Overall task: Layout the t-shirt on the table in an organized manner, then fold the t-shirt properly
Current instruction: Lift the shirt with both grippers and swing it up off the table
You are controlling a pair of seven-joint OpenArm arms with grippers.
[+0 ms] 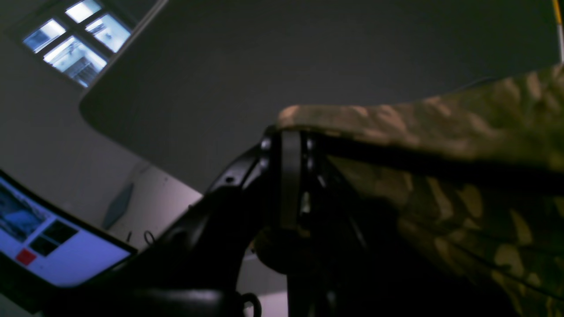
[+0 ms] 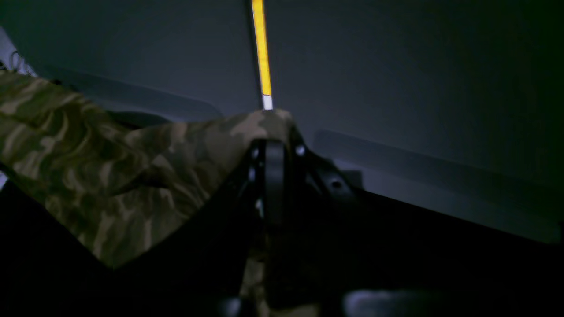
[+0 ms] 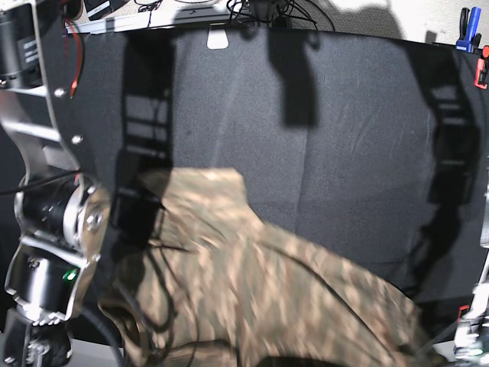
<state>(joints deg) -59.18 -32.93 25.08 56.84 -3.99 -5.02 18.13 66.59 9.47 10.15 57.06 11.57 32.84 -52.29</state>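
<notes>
The camouflage t-shirt (image 3: pixel 267 298) hangs bunched and lifted over the near part of the black table (image 3: pixel 344 138), blurred in the base view. In the left wrist view my left gripper (image 1: pixel 288 132) is shut on a folded edge of the t-shirt (image 1: pixel 462 132), which stretches off to the right. In the right wrist view my right gripper (image 2: pixel 273 141) is shut on another edge of the t-shirt (image 2: pixel 88 145), which drapes to the left. In the base view both grippers are hidden; only the arm (image 3: pixel 53 229) at the left shows clearly.
A blue clamp (image 3: pixel 466 30) and a red clamp (image 3: pixel 481 69) sit at the table's far right corner. A white tab (image 3: pixel 218 38) and cables lie at the far edge. A yellow strip (image 2: pixel 262 44) runs behind the right gripper. A lit monitor (image 1: pixel 53 246) is at lower left.
</notes>
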